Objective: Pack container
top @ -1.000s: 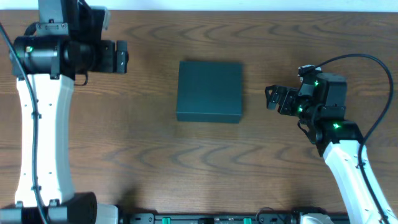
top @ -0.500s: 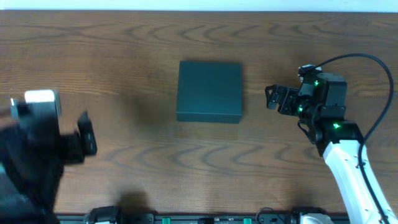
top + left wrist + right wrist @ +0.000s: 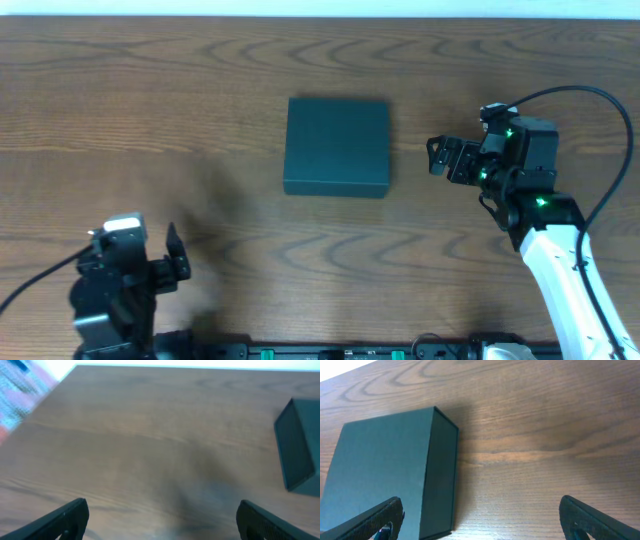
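The container is a dark teal-green square box, lid shut, lying flat at the middle of the wooden table. My right gripper stands open just right of it and points at its right side. In the right wrist view the container fills the left, and the gripper holds nothing between its wide-spread fingers. My left gripper is at the front left, far from the box, open and empty. In the left wrist view the container shows at the right edge.
The brown wooden table ends in a pale strip along its back edge. Something blurred in red and blue lies beyond the table's edge at the top left of the left wrist view. A dark rail runs along the front edge.
The left arm has swung from the back left of the table down to the front left corner. The right arm and the container have not moved.
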### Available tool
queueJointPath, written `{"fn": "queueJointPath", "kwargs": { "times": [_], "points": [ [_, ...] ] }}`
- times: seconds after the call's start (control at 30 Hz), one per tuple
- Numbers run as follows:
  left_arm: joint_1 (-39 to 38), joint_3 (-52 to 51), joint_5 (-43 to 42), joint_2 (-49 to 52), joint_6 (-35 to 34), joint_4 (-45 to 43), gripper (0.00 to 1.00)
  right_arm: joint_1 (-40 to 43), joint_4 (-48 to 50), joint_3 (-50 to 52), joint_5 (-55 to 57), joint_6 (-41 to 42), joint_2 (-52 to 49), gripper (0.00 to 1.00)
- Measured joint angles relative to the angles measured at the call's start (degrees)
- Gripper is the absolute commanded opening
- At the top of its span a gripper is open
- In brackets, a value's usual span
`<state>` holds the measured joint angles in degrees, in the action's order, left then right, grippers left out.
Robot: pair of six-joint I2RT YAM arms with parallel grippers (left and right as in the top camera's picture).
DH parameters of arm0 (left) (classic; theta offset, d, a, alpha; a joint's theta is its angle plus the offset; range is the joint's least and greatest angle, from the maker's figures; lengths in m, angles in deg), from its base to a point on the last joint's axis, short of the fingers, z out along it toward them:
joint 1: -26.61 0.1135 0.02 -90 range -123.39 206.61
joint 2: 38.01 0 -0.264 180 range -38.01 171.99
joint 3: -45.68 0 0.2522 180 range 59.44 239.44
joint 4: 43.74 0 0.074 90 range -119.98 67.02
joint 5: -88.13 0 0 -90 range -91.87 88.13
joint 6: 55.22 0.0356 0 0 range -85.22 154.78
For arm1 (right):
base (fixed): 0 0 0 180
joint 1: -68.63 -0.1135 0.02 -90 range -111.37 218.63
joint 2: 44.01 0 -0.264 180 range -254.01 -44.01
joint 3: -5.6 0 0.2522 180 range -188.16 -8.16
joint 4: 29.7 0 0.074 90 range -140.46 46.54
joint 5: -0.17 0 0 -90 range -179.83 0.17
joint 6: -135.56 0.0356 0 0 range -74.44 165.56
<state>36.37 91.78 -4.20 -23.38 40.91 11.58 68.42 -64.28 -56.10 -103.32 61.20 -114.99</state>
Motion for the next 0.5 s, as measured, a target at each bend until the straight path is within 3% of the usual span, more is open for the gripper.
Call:
{"fn": "queueJointPath", "kwargs": {
  "times": [0.2, 0.5],
  "points": [
    [0.00, -13.14, -3.50, -5.55, -2.78, -8.41, 0.95, 0.00, -0.04, 0.00, 0.02, 0.02, 0.00, 0.99],
    [0.00, -20.37, -4.83, -9.16, -6.36, -10.58, 0.95, 0.00, 0.00, 0.00, 0.02, 0.02, 0.00, 0.99]
  ]
}}
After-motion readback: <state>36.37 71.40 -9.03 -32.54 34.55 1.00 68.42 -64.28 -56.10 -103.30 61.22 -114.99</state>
